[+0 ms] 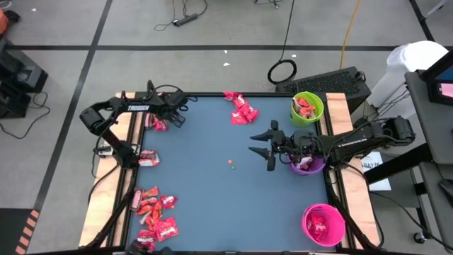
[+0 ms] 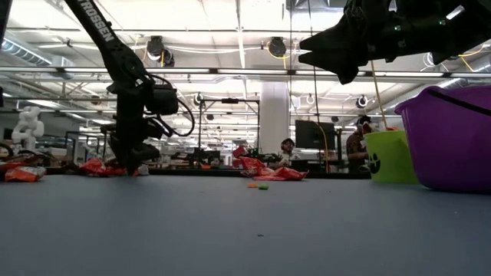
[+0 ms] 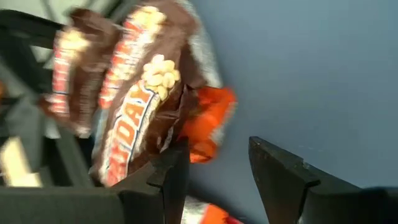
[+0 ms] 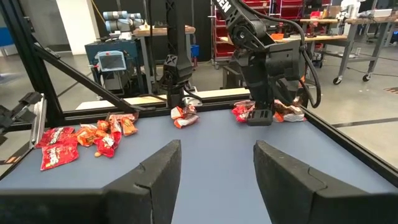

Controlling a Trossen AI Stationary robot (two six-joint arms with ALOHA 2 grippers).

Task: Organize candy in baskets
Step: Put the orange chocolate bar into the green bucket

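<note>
Candy (image 1: 157, 125) is seen lying directly under the left claw (image 1: 175, 119), whose fingers are spread with nothing gripped between them; a brown wrapper (image 3: 134, 93) is pressed beside one finger (image 3: 171, 180). More candy (image 1: 154, 216) is piled at the near left of the counter (image 1: 212, 184). The right claw (image 1: 263, 150) is held open and empty, raised just beside the purple basket (image 1: 308, 167), between the green basket (image 1: 307, 108) and the pink basket (image 1: 323, 224).

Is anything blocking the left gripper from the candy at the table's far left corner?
Nothing visible. The left gripper is open directly over the candy there, a dark wrapper right before its fingers.
</note>
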